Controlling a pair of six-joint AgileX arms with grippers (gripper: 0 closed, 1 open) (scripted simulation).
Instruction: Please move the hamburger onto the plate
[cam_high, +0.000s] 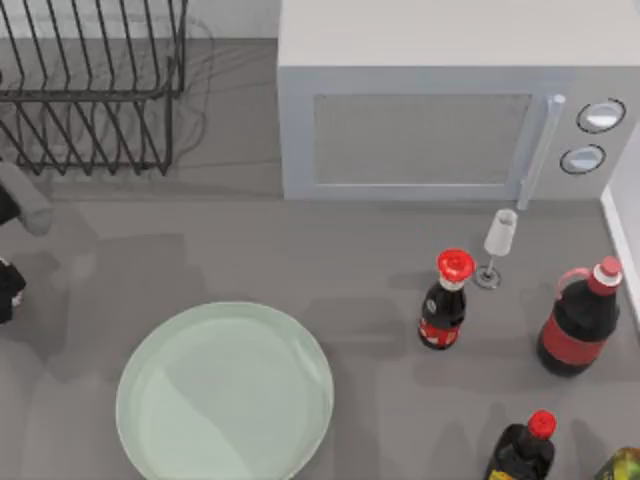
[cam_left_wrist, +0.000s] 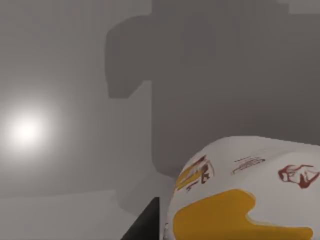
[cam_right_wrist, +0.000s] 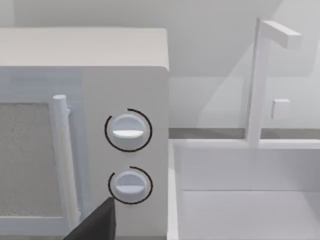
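In the left wrist view, the hamburger (cam_left_wrist: 245, 192) is seen very close to the camera: a rounded white wrapper with a broad yellow-orange patch and small red and dark printed marks, none of it readable. A dark finger (cam_left_wrist: 145, 225) of the left gripper sits just beside it, against the plain grey table. The left gripper is clenched on the hamburger.

From above, part of the left arm (cam_high: 20, 200) is found at the table's left edge, well apart from the plate (cam_high: 225, 395), a large round pale mint-green dish with a shallow rim and a smooth, bare surface at the front of the table.

In the right wrist view, a dark finger (cam_right_wrist: 95, 225) is seen before the white microwave (cam_right_wrist: 85, 125) with its bar handle and two round knobs, and a white sink (cam_right_wrist: 250, 200) with a square tap lies beside it. The right gripper's state cannot be told.

The top view adds a black wire rack (cam_high: 90, 90), a small stemmed glass (cam_high: 498, 245) and red-capped dark bottles (cam_high: 445, 300), whose labels are unreadable.
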